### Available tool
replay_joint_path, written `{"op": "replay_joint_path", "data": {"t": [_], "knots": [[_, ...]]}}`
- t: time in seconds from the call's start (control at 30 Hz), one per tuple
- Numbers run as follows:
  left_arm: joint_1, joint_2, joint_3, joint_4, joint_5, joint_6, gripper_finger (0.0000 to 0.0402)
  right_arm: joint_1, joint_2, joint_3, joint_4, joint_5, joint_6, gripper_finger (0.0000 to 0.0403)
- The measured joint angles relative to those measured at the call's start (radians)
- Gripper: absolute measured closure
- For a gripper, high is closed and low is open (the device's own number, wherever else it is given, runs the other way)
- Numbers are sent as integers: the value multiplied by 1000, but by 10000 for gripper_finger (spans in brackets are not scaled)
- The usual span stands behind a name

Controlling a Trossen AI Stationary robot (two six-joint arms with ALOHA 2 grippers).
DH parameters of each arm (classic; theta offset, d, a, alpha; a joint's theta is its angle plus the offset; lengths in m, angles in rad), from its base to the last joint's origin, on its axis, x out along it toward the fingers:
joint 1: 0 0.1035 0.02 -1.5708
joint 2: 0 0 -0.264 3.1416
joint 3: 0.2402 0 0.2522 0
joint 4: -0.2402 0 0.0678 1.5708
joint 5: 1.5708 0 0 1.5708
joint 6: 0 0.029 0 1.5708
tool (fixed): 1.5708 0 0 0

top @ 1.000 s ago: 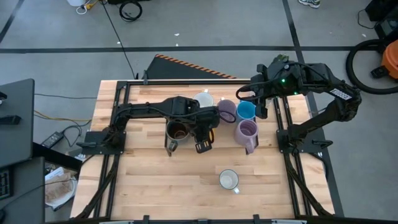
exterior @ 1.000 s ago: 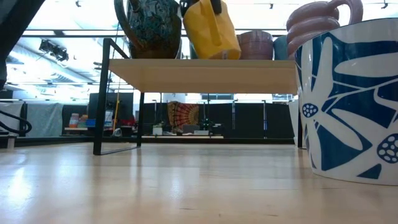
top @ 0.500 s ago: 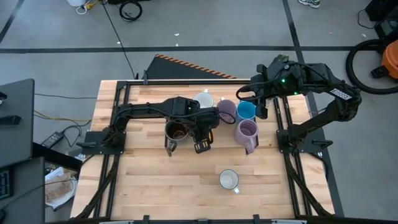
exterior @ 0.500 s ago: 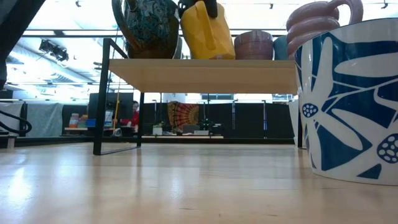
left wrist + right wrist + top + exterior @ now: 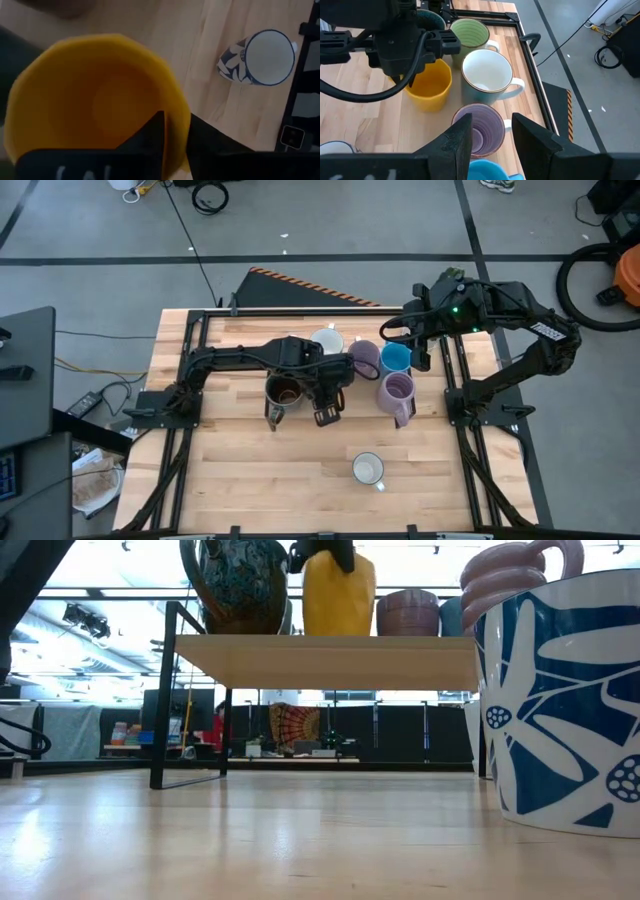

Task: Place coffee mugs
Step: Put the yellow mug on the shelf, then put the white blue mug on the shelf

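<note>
Butcher-block worktop (image 5: 250, 480), black rail frame (image 5: 200, 320) around its edges. Raised wooden shelf (image 5: 340, 648) on black legs in the low view. Grey floor beyond: orange-and-black striped ramp edge (image 5: 300, 283), black cable coil (image 5: 210, 196), orange vacuum with hose (image 5: 615, 275) at right, black cabinet (image 5: 25, 360) at left. Person in red (image 5: 216, 726) far back.

high view looks straight down; low view sits level on the surface (image 5: 250, 840); both wrist views share the yellow mug (image 5: 427, 87).
</note>
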Motion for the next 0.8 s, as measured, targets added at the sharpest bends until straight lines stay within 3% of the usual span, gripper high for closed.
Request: {"op": "replay_joint_path", "data": {"t": [0.33, 0.47, 0.6, 0.8], "knots": [[-1, 0, 9, 42, -10, -48, 277, 0, 0, 0, -3, 0, 0, 259], [2, -8, 38, 59, -9, -56, 274, 1, 0, 0, -21, -7, 5, 259], [-2, -43, 38, 84, -26, -68, 274, 22, 0, 0, -35, -85, 38, 259], [-58, -80, 36, 77, -116, -36, 277, 128, 19, 0, -36, -149, 101, 259]]}}
